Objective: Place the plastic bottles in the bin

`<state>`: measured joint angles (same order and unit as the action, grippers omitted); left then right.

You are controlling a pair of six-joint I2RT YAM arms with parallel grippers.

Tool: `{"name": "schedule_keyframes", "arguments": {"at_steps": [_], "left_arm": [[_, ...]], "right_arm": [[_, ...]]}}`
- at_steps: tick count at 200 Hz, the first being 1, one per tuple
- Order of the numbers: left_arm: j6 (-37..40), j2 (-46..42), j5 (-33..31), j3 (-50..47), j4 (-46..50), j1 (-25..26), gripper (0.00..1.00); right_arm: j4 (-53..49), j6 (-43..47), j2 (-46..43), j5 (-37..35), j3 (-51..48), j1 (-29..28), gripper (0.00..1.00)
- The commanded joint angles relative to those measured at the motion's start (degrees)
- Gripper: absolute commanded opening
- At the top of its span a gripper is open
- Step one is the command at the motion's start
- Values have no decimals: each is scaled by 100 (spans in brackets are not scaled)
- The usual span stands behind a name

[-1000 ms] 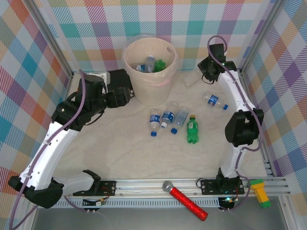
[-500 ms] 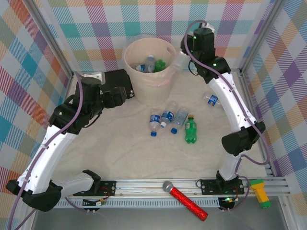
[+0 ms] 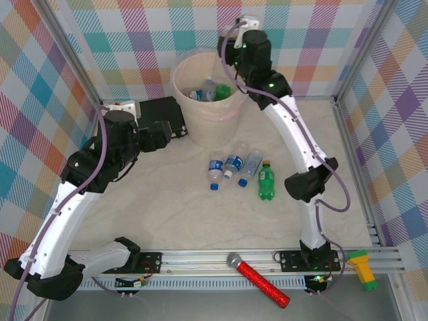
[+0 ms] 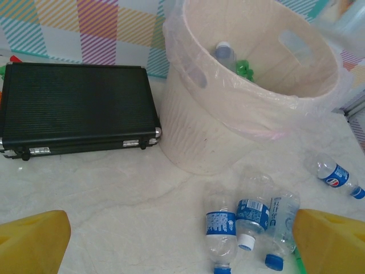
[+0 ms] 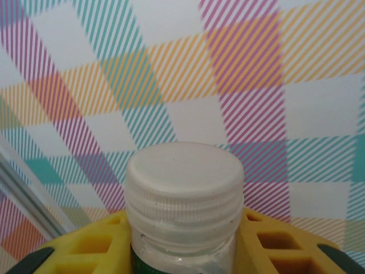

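The pale beige bin [image 3: 200,124] stands at the back with a clear bottle [image 3: 208,87] and a green one [image 3: 223,89] inside. My right gripper [image 5: 185,228] is shut on a clear white-capped bottle [image 5: 184,182] with a green label; its wrist [image 3: 252,48] hangs over the bin's right rim. On the table lie three blue-labelled clear bottles [image 3: 233,164] and a green bottle [image 3: 267,180]. Another blue-labelled bottle [image 4: 336,174] lies farther right. My left gripper [image 4: 182,251] is open and empty, left of the bin [image 4: 199,125], beside the black case.
A black case [image 3: 160,107] lies left of the bin, also seen as the case [image 4: 74,108] in the left wrist view. A red glittery microphone [image 3: 257,277] and a yellow-green block [image 3: 361,267] rest on the front rail. Checked walls close in the table.
My right arm has swung left from the back right corner to the bin's rim, carrying the bottle. The left arm has drawn back a little to the left.
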<state>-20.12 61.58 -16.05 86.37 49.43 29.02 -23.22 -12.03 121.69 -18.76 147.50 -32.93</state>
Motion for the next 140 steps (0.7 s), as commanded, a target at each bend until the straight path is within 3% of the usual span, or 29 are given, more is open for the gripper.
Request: {"name": "schedule_keyframes", "arguments": {"at_steps": [1, 105, 112, 131, 135, 140], "left_arm": [[33, -153, -164, -16, 87, 16, 100], [52, -187, -256, -18, 155, 16, 100], [50, -190, -251, -17, 142, 15, 100], [36, -189, -231, -17, 128, 16, 99], [41, -187, -232, -29, 128, 16, 99], [43, -190, -232, -32, 122, 16, 100]], "right_arm": [[513, 583, 212, 267, 173, -191, 36], [223, 1035, 604, 242, 195, -493, 39], [203, 1043, 602, 237, 195, -493, 43], [156, 1062, 573, 206, 196, -503, 66], [159, 1071, 561, 201, 194, -504, 72], [152, 1080, 545, 185, 193, -504, 89]]}}
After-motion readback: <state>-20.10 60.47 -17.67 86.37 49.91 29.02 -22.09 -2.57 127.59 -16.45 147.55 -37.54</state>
